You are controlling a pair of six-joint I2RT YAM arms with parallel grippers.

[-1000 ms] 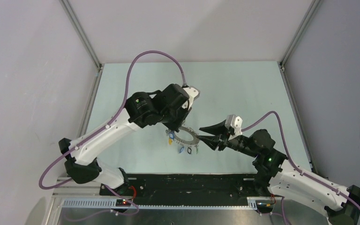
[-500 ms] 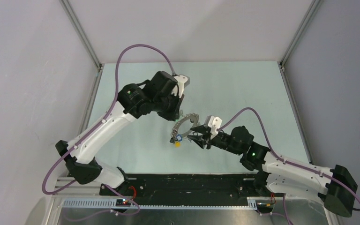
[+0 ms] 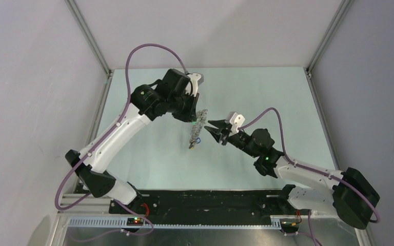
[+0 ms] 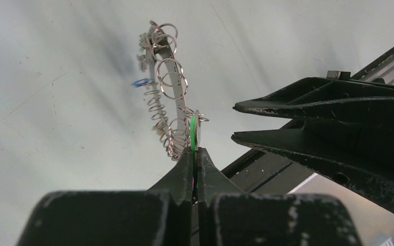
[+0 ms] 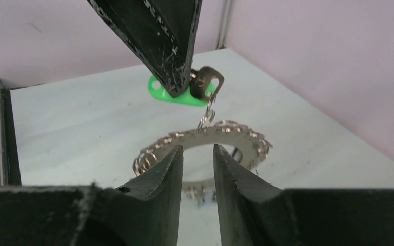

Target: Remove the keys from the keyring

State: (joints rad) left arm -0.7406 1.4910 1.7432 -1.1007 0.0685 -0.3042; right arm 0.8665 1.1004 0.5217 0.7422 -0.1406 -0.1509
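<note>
Jaws of the left gripper (image 4: 195,151) are pinching a green plastic-headed key (image 5: 166,92), dangling the wide flat grey metal keyring (image 5: 225,130) in mid-air above the table, seemingly so the right gripper (image 5: 198,148), narrowly parted and empty, is facing its rim.

We see a pale mint-green table (image 3: 267,92) with a smooth, matte top, bordered on its left and right by aluminium rails (image 3: 97,115) and closed in by plain grey walls (image 3: 31,77). Along its near edge runs a black mounting strip (image 3: 210,201). On that strip sit the left arm base (image 3: 114,190) and the right arm base (image 3: 308,197), well apart.
</note>
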